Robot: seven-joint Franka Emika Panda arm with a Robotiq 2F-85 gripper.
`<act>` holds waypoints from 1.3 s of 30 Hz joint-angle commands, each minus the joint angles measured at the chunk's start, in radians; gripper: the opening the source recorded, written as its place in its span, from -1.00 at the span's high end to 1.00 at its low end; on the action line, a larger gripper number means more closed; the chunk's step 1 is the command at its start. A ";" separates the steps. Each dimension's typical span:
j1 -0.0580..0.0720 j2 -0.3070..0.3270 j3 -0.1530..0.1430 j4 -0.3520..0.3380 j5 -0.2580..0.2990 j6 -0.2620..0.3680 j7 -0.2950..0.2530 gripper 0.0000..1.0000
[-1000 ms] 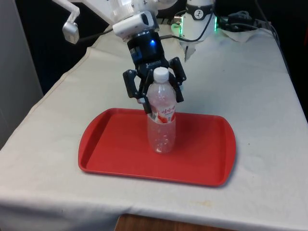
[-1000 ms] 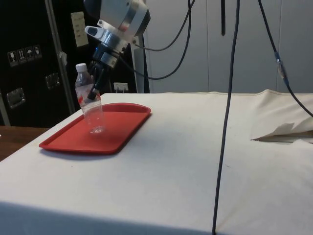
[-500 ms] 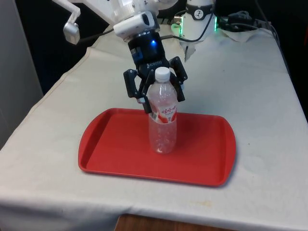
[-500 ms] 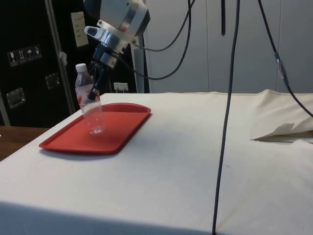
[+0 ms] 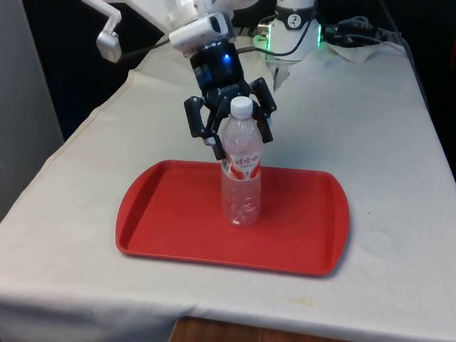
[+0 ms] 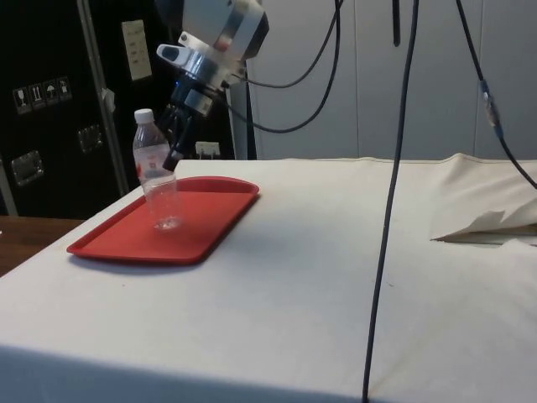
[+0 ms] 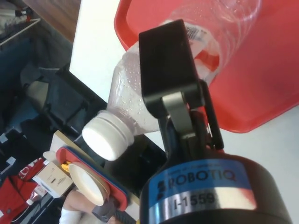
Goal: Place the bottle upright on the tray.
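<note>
White-clothed table (image 5: pixel 385 135): bottle (image 5: pixel 241 167) upright on tray (image 5: pixel 171 214), between spread-apart tool (image 5: pixel 231 135) fingers.

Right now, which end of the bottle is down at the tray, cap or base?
The clear base of the bottle is down at the red tray; the white cap points up, by the gripper.

Front view: across the table (image 5: pixel 399 235) toward twelve o'clock. Side view: low, from the table's edge. Wrist view: close above. Shared by all: the red tray (image 5: pixel 171 228) (image 6: pixel 214 220) (image 7: pixel 280 84).
</note>
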 commanded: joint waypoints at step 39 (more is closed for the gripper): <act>-0.041 -0.042 -0.028 -0.078 0.011 0.005 -0.044 -1.00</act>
